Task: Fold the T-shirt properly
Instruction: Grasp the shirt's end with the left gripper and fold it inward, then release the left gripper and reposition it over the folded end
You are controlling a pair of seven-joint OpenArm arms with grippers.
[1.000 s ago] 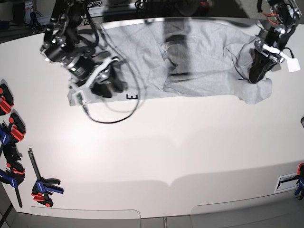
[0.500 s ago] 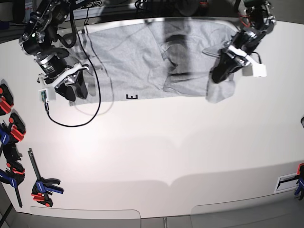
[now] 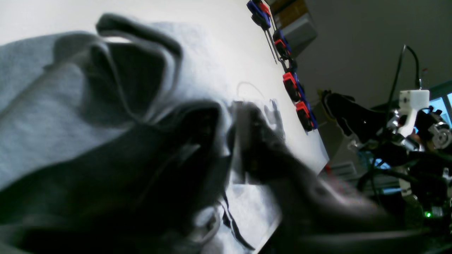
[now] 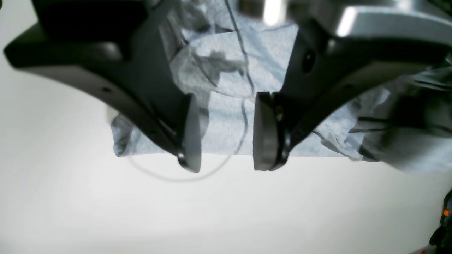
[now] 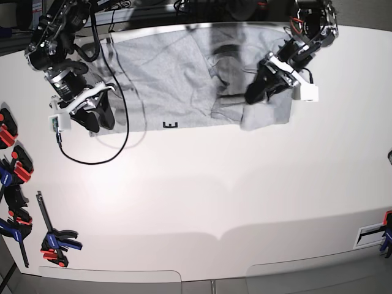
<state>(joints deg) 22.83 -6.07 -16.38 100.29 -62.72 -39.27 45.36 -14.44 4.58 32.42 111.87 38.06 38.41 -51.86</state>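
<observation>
Base view: T-shirt [image 5: 184, 73], grey, spread along far edge of white table [image 5: 214, 184], right part folded inward. Left gripper [image 5: 257, 92] on that fold, grip state unclear. Right gripper [image 4: 226, 134] jaws apart, empty, over shirt's left edge.

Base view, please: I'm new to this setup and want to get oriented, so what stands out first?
The grey T-shirt spread across the far edge of the white table draws the eye, its right side folded inward and a black letter showing at its near hem. The left gripper sits on that folded part, while the right gripper hovers with open jaws at the shirt's other end. Red-and-blue clamps line the table's left edge.
</observation>
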